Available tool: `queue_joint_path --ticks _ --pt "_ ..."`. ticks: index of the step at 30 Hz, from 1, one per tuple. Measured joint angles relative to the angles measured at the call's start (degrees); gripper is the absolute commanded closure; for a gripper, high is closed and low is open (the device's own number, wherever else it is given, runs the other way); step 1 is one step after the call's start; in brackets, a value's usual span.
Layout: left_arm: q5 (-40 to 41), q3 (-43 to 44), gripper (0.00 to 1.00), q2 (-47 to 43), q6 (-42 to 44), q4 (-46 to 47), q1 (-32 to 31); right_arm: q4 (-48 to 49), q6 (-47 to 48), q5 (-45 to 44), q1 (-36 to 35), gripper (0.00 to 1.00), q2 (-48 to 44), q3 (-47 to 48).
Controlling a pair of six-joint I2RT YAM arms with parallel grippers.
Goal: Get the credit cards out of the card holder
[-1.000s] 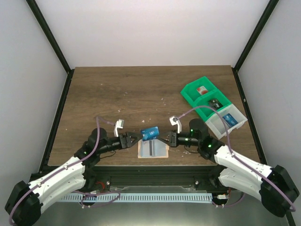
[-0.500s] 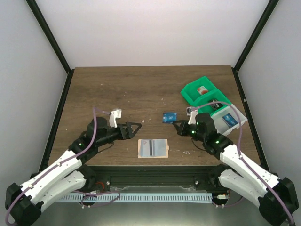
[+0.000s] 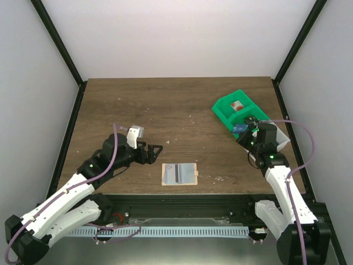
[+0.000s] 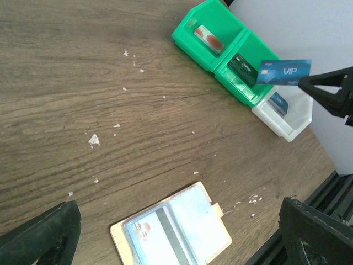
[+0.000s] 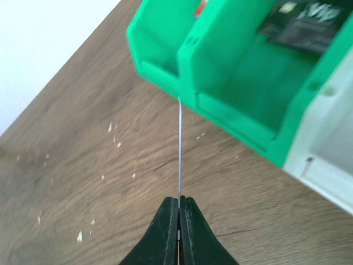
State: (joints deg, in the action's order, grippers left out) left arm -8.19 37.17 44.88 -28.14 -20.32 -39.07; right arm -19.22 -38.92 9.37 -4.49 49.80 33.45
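The tan card holder (image 3: 179, 174) lies open on the table near the front edge, also in the left wrist view (image 4: 207, 232). A pale card with a dark stripe (image 4: 160, 237) sits in its left pocket. My left gripper (image 3: 155, 150) is open and empty, just left of and above the holder (image 4: 176, 210). My right gripper (image 3: 243, 132) is shut on a blue credit card (image 3: 239, 128), held on edge in the air over the table by the tray's near edge. The card reads "VIP" in the left wrist view (image 4: 284, 72) and shows edge-on in the right wrist view (image 5: 180, 149), pinched at the fingertips (image 5: 179, 201).
A green-and-white compartment tray (image 3: 223, 113) stands at the right, also in the wrist views (image 4: 190, 41) (image 5: 165, 61). It holds a red-and-white card, a dark card (image 4: 242, 67) and a blue card (image 4: 277, 102). White crumbs dot the wood.
My right gripper has carried the blue card from above the holder to the right, up to the tray. My left gripper has drawn back from the holder and stands open.
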Motion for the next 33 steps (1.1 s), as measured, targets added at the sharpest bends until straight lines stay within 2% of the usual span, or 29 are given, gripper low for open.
queue_joint_path --ticks 3,11,18,23,33 --pt "0.0 0.0 0.0 -0.3 1.5 -0.3 0.0 -2.3 -1.1 -1.4 3.6 1.0 -1.3 1.1" --pt "-2.2 0.0 0.0 -0.4 3.3 -0.9 0.1 -9.0 -0.9 -10.9 5.0 1.0 -2.8 7.2" --pt "-3.8 0.0 0.0 -1.0 4.2 -1.5 0.1 -13.9 2.2 -17.8 9.0 1.0 0.1 10.6" --pt "-4.4 0.0 0.0 -2.2 4.4 -1.5 0.1 -14.6 4.6 -17.5 15.4 1.0 2.6 12.4" --pt "-5.2 0.0 0.0 -2.4 4.4 -1.5 0.1 -12.3 6.8 -12.3 21.9 1.0 9.3 11.4"
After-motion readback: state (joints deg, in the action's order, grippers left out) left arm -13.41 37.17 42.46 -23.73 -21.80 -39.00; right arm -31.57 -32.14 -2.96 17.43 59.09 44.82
